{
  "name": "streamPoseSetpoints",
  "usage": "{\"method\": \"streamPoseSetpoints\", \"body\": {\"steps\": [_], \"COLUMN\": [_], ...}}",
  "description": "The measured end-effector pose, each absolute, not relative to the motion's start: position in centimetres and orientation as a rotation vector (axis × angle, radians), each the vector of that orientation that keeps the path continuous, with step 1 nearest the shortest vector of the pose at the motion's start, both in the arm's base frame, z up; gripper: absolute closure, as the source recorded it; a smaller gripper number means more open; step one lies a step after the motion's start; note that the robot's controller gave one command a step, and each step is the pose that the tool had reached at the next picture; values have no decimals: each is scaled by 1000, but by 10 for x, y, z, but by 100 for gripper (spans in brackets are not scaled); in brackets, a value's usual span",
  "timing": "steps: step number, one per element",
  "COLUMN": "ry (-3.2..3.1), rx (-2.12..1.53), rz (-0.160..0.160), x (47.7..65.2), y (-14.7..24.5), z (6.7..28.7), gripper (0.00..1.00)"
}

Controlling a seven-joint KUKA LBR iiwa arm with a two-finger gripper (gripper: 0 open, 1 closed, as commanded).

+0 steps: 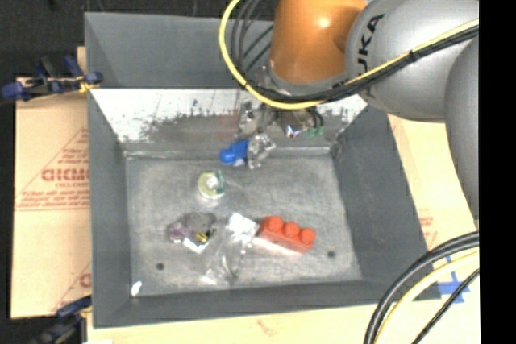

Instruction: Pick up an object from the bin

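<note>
Hanging low over the far edge of the floor of the grey metal bin [109,205], close under the far wall and a little right of its middle: the arm's metal gripper [258,149], beneath the rounded orange wrist cover [314,28]. Touching or all but touching its left side, a small bright-blue rounded plastic piece [233,155], lying right at the foot of that far wall. Cannot tell the claw's state, whether spread, closed or already gripping; cannot tell the blue piece's place either, inside the claw or only beside it. Judging by nearness alone, taking the blue piece as the likeliest pick. Nearer the middle of the floor, apart from the gripper, a small pale round cap-like disc [211,184]. Along the front edge, a loose heap: a purplish-grey lump with yellow flecks [189,230] towards the front-left corner, crumpled clear plastic wrapping [230,250] just beside it, and an orange-red block with three round studs [286,234] touching the wrapping on the right. To do this step well: centre squarely on the blue piece rather than next to it, keep off the far wall with so little room behind the piece, and close only with the piece truly in the middle. Expect so small and rounded a thing to squirt sideways or roll if pinched off-centre. Lift straight up, and look for blue in the claw before counting the pick as made.
</note>
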State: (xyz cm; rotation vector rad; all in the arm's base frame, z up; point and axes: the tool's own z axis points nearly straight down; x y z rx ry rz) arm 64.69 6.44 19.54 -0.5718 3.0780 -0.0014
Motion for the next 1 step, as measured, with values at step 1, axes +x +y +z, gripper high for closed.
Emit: {"method": "streamPoseSetpoints", "body": {"steps": [1], "ry": [3083], "rx": [-516], "rz": [0], "x": [649], "y": [66], "z": [287], "gripper": [100]}}
